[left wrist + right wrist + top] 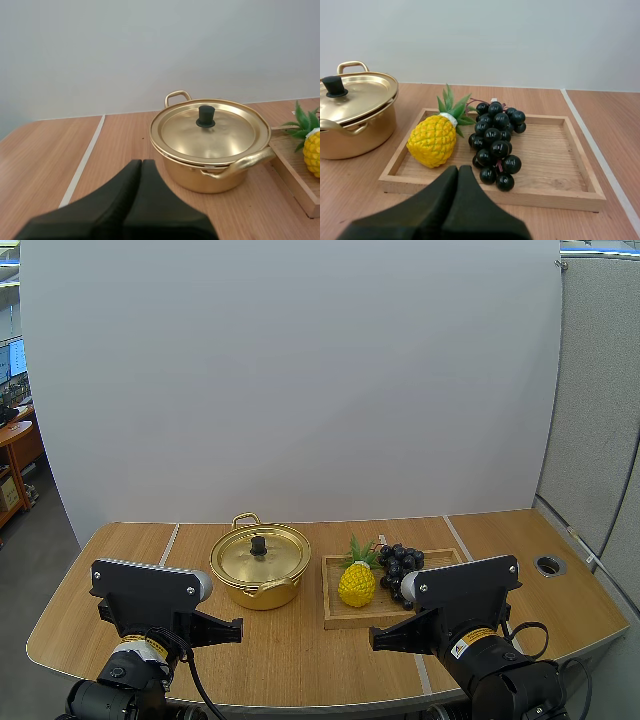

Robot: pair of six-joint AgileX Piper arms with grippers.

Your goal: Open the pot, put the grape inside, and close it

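Observation:
A gold pot (260, 565) (210, 145) (355, 117) stands on the table with its lid on, a black knob (258, 545) (205, 116) in the middle. A bunch of dark grapes (400, 565) (497, 140) lies in a wooden tray (332, 615) (555, 192) right of the pot. My left gripper (236, 630) (141, 165) is shut on nothing, low near the front edge, short of the pot. My right gripper (376, 638) (458, 171) is shut too, just in front of the tray.
A yellow toy pineapple (357, 580) (435, 140) (312, 147) lies in the tray left of the grapes. A round grommet hole (549, 564) sits at the table's right. White tape lines (82, 162) (597, 150) cross the wooden tabletop.

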